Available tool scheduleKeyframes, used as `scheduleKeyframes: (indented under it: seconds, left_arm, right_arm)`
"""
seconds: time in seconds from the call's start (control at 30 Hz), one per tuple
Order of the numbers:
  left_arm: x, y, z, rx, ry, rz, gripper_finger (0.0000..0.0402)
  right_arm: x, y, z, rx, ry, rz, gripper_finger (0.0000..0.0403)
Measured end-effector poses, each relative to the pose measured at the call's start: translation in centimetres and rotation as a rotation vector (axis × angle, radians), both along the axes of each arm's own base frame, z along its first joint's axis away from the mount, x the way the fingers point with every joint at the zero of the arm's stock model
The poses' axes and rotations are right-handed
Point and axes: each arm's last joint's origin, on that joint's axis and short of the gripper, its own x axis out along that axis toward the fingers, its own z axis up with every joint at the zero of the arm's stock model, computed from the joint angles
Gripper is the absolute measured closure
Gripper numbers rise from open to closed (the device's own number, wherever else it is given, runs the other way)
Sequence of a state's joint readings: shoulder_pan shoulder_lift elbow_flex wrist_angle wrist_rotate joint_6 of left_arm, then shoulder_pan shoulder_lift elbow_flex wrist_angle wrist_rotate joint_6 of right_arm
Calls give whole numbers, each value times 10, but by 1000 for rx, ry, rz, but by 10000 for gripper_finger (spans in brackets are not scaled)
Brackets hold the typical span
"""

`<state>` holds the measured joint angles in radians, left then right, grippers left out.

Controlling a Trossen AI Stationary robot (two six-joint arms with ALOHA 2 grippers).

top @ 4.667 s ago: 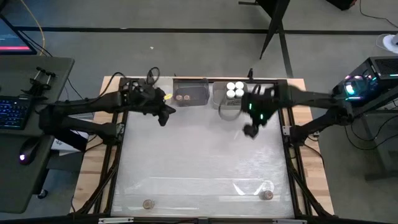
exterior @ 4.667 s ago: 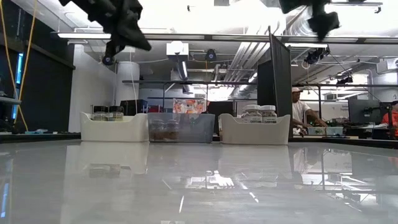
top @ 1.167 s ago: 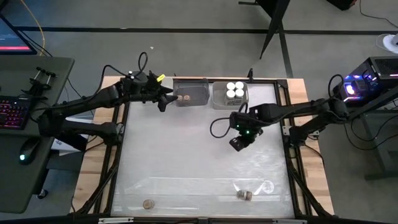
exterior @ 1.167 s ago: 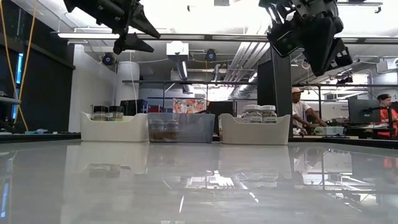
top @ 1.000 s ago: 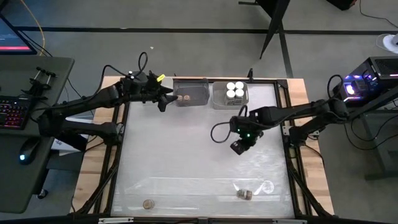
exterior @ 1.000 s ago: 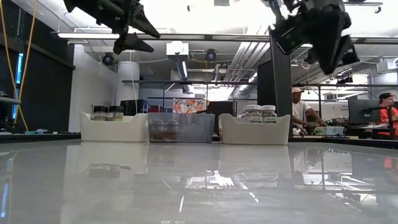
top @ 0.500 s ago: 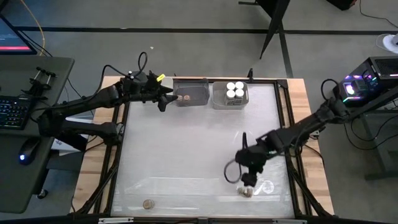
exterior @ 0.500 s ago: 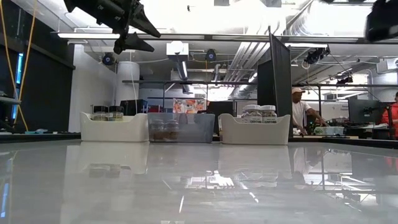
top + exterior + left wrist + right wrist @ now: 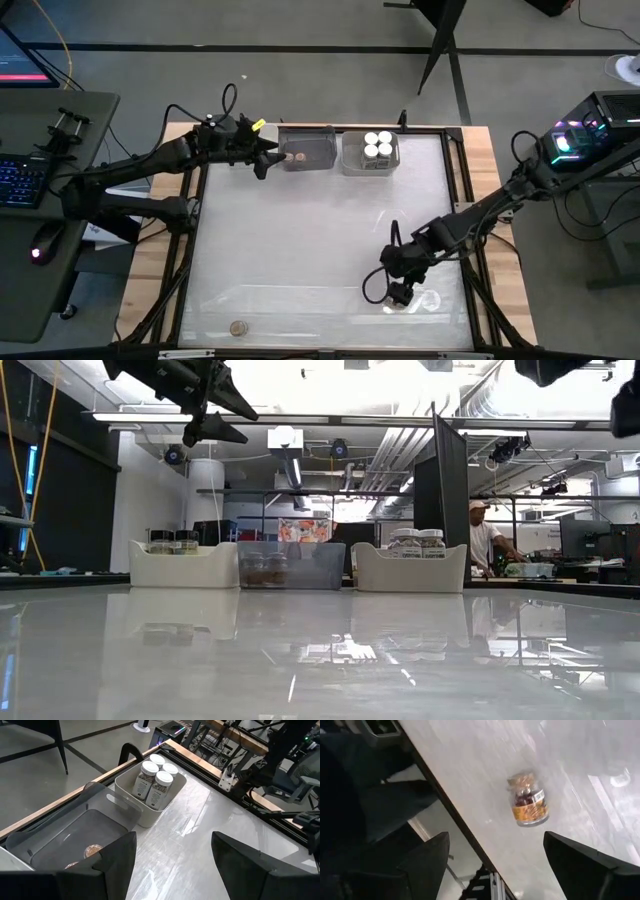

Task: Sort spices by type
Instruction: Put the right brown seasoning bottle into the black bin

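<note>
White table [image 9: 300,240] fills the scene, with a cork-capped jar [image 9: 527,805] lying on its side near the front edge. Over that jar hangs the right gripper [image 9: 398,294], fingers spread wide. Far from the jar, the left gripper [image 9: 262,160] waits beside the clear bin [image 9: 308,151], fingers apart and empty.

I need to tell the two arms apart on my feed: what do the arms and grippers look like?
Both are dark, slim, jointed arms with black cable loops. The left gripper carries a small yellow tag near its wrist; its fingers are broad, flat, matte black pads. The right gripper has a cable loop curling beside it and the same black fingers.
</note>
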<state>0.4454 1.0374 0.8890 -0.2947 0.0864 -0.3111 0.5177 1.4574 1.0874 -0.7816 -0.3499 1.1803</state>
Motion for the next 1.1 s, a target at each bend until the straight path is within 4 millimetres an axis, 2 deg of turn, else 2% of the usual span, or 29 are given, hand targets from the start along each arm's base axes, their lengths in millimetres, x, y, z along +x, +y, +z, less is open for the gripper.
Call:
scheduleKeyframes:
  seconds: [0.23,0.4,0.67,0.77,0.93,1.1]
  left_arm:
    - [0,0,0,-1,0,0,156]
    - [0,0,0,0,0,0,156]
    - [0,0,0,0,1,0,156]
    - [0,0,0,0,1,0,156]
    - [0,0,0,0,1,0,156]
    - [0,0,0,0,1,0,156]
  right_arm:
    - [5,16,-32,-62,133,54,84]
    - [14,22,-43,-221,197,161,84]
    - [43,44,-48,-379,54,381,84]
    - [47,46,-48,-410,32,381,84]
    - [42,43,-58,-412,97,320,84]
    - [43,44,-65,-393,67,290,84]
